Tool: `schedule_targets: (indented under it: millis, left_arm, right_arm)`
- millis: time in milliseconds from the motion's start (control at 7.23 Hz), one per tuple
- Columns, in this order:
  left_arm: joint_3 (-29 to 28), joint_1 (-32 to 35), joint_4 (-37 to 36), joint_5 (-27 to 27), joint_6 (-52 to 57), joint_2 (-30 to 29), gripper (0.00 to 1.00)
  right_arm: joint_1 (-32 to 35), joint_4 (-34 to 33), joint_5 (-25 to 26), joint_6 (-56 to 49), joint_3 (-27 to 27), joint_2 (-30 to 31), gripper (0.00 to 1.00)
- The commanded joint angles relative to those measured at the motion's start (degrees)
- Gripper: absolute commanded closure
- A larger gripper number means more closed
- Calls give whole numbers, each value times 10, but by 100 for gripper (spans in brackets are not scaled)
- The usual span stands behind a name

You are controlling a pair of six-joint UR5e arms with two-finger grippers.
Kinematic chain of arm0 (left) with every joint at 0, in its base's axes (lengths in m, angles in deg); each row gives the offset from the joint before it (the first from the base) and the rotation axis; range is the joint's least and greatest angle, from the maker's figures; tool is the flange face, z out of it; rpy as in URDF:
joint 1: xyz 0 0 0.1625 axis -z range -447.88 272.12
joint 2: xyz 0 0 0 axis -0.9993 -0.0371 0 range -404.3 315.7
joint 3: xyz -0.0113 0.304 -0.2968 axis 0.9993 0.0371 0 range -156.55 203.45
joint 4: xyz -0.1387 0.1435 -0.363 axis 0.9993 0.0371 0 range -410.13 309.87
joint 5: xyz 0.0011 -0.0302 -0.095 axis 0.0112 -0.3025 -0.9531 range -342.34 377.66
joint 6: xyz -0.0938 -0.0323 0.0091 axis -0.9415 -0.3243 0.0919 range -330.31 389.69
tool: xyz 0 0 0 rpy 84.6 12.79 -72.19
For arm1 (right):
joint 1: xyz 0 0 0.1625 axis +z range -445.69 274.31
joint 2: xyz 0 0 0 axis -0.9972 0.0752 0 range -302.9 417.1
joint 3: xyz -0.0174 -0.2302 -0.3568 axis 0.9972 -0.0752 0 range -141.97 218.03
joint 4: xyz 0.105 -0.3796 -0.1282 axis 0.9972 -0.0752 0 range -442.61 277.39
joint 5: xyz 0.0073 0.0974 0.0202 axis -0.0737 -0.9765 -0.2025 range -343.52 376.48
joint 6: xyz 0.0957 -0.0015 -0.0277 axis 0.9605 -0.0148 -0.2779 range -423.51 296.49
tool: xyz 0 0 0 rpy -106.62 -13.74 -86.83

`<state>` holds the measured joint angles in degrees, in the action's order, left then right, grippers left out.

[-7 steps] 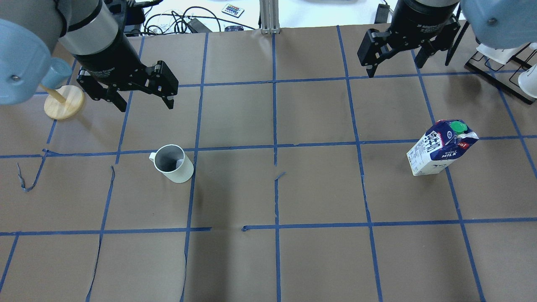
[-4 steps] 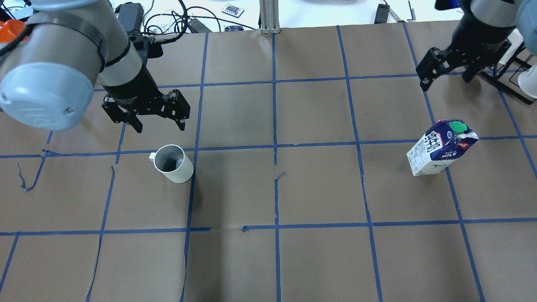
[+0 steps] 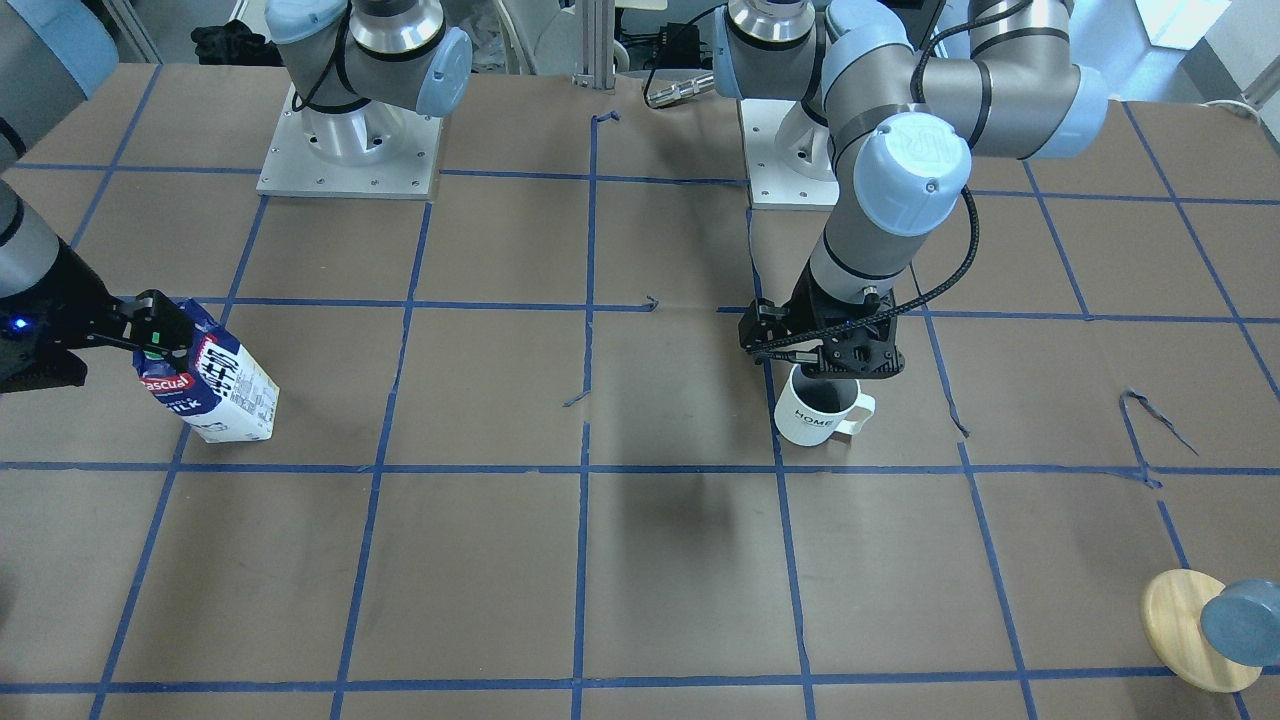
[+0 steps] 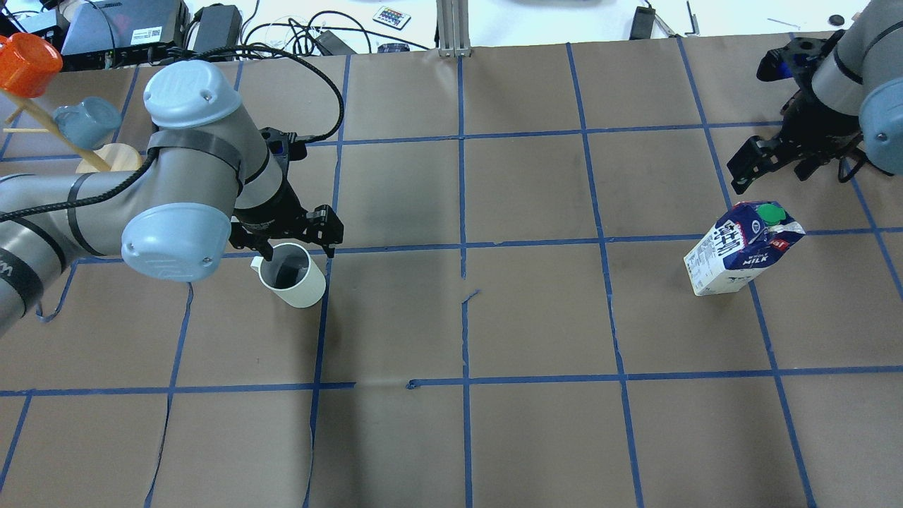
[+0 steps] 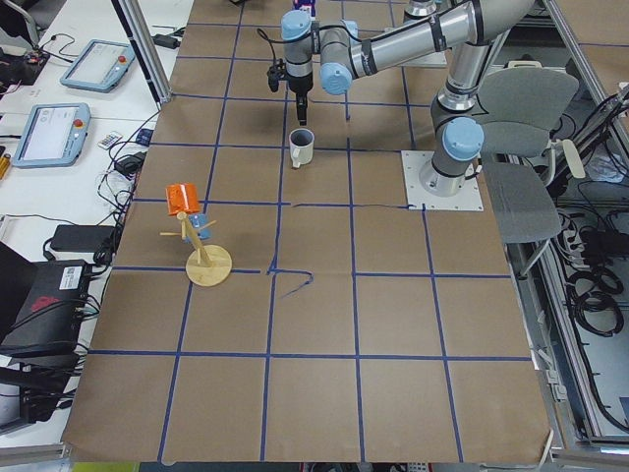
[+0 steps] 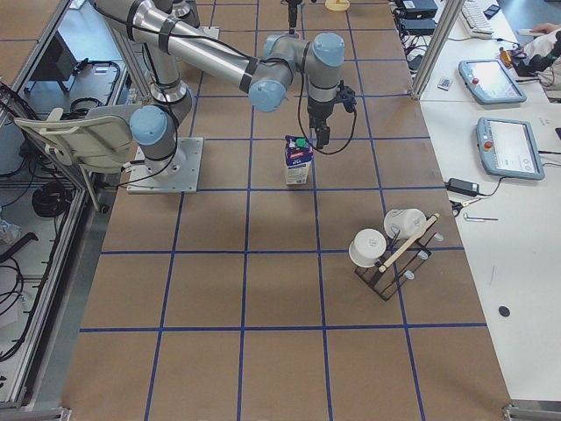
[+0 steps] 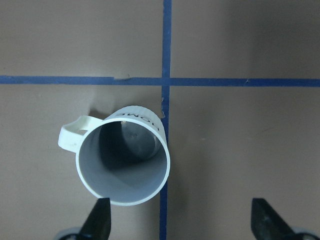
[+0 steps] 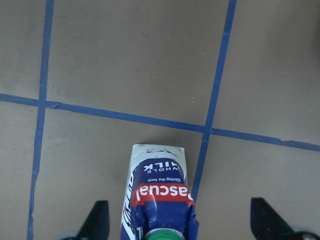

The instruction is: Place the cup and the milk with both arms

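Note:
The white cup (image 4: 293, 276) stands upright on the brown table left of centre, handle to its left; it also shows in the front view (image 3: 812, 417) and the left wrist view (image 7: 125, 162). My left gripper (image 4: 298, 248) is open above the cup's far rim, both fingers still well above the rim (image 7: 100, 220), not touching. The blue and white milk carton (image 4: 742, 255) with a green cap stands at the right, also in the right wrist view (image 8: 160, 192). My right gripper (image 4: 789, 169) is open, above and just behind the carton.
A wooden cup stand (image 4: 106, 155) with an orange cup (image 4: 27, 63) and a blue cup is at the far left. A black rack with white cups (image 6: 390, 254) stands beyond the milk. Cables and devices lie along the far edge (image 4: 296, 32).
My left gripper has come down towards the cup's far rim. My right gripper has moved right and nearer to the milk carton. Cup and carton have not moved.

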<state>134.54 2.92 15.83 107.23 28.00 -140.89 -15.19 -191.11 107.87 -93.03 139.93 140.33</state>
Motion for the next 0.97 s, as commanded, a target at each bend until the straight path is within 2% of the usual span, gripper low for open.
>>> schedule_targets:
  millis: [0, 138, 277, 553, 691, 830]
  left_arm:
    - [33, 0, -57, 2, 7, -19, 0]
    - [44, 0, -83, 2, 16, -27, 0]
    - [45, 0, -90, 2, 16, -35, 15]
    - [43, 0, -91, 2, 19, -40, 64]
    - [42, 0, -91, 3, 27, -40, 88]
    - [42, 0, -91, 3, 32, -40, 100]
  right_arm:
    - [-1, -1, 5, -6, 24, -1, 0]
    - [-4, 0, 7, -11, 29, -1, 0]
    - [-9, 1, 7, -11, 34, -1, 0]
    - [-10, 0, 6, -6, 36, -1, 0]
    - [-11, 0, 5, -7, 36, -3, 6]
    - [-11, 6, 5, -3, 37, -3, 11]
